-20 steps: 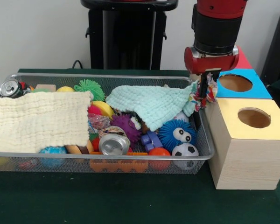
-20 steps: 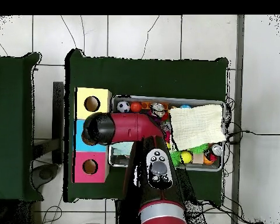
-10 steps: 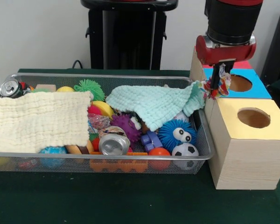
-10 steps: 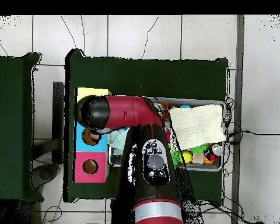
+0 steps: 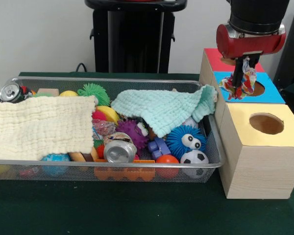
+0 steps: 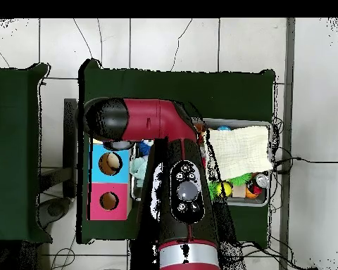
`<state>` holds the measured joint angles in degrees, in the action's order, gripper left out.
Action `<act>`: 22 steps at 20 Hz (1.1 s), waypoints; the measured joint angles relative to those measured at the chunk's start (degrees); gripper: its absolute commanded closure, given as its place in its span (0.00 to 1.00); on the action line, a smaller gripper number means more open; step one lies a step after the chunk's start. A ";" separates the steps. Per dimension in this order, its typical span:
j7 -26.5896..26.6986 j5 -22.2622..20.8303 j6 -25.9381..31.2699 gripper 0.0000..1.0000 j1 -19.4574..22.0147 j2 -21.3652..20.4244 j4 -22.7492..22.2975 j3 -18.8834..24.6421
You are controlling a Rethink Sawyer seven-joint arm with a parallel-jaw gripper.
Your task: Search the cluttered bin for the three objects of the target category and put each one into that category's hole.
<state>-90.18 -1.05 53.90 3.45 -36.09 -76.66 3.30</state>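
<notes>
One target, a multicoloured rag toy (image 5: 239, 84), is out of the bin (image 5: 108, 165) and hangs over the yellow box, short of the blue box's hole (image 5: 252, 88), not yet dropped in. Whether any others are already inside a box cannot be told; the bin is crowded, with two cloths (image 5: 39, 126) hiding much of it, so the search is likely not over.

The arm (image 6: 147, 126) comes straight down from 12 o'clock in the front view, wrist vertical. The gripper (image 5: 241, 78) has its fingers clamped on the toy's top, the frayed ends dangling below. In the overhead view the arm covers the yellow box (image 5: 257, 147), and the blue hole lies just beside its wrist.
</notes>
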 measured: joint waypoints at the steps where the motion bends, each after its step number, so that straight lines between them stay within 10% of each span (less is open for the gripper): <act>1: 0.00 0.14 0.26 1.00 -0.14 -0.01 0.46 -0.19; 22: -3.64 3.25 0.75 1.00 -7.34 4.21 9.10 -3.97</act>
<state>-93.83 2.20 54.64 -3.89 -31.88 -67.55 -0.67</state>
